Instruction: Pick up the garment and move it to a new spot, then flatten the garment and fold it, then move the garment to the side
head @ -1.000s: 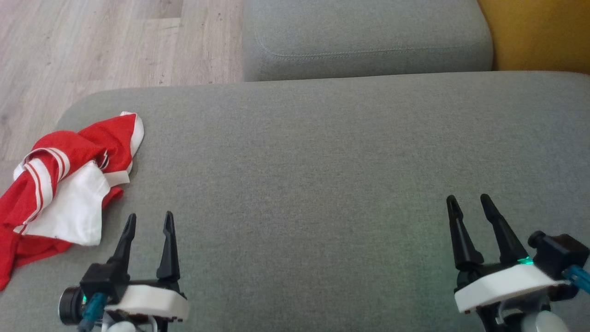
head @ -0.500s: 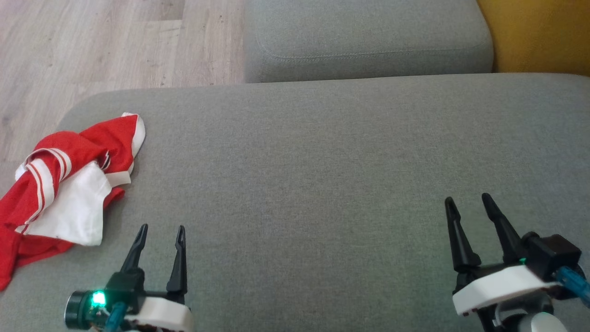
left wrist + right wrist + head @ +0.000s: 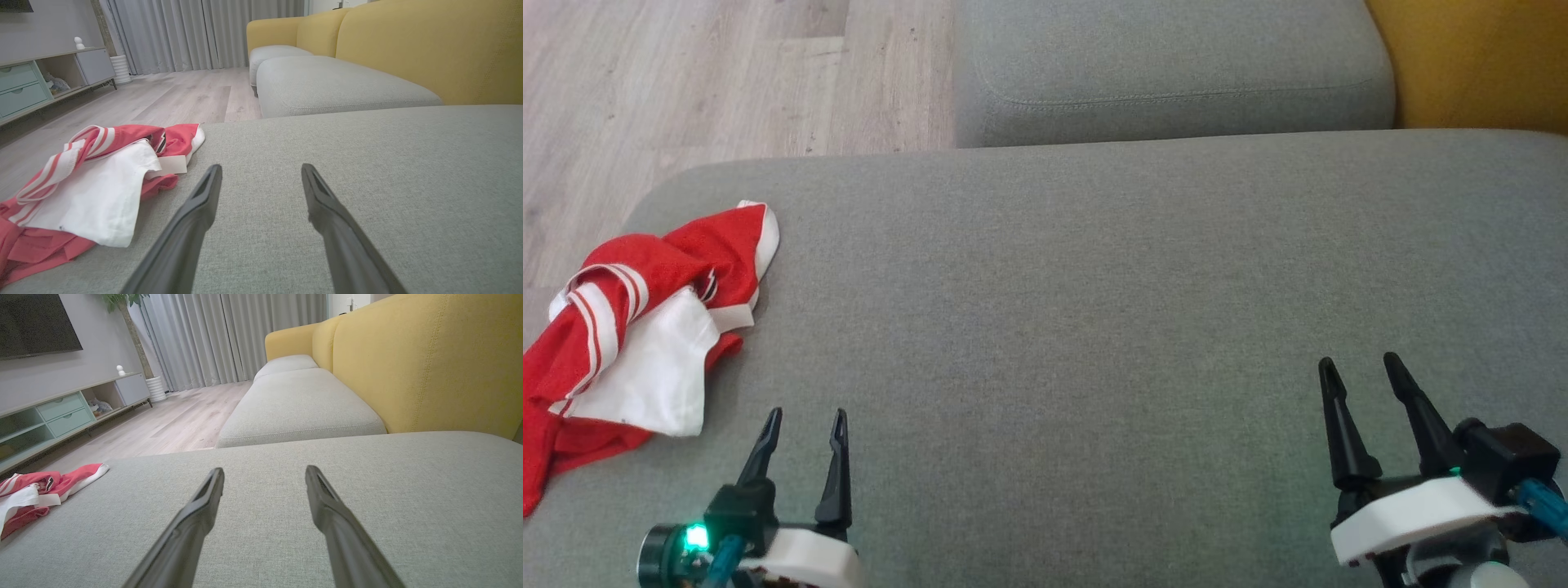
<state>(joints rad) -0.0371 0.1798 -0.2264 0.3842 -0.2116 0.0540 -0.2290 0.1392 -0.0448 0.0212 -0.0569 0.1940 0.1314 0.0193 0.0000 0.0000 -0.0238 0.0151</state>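
The garment (image 3: pixel 645 327), a crumpled red-and-white heap, lies ahead and to the left of the left end effector (image 3: pixel 805 415), near it but not touching, on the left end of the grey sofa cushion (image 3: pixel 1094 286), with its near part trailing toward the cushion's edge; its long axis runs slantwise, from a far corner ahead-left of the fingertips back to a near end well off to the left of the fingers; the right end effector (image 3: pixel 1360 362) sits well apart from it, with the bare width of the cushion between them, so the left arm is plainly the nearer and looks the likely one to reach; both end effectors have their fingers spread apart and hold nothing; each hangs low over the cushion, fingers pointing forward and lying close to level with the fabric, judging by the wrist views; to take the garment, the left arm would probably need to swing leftward and dip its fingertips into the heap.
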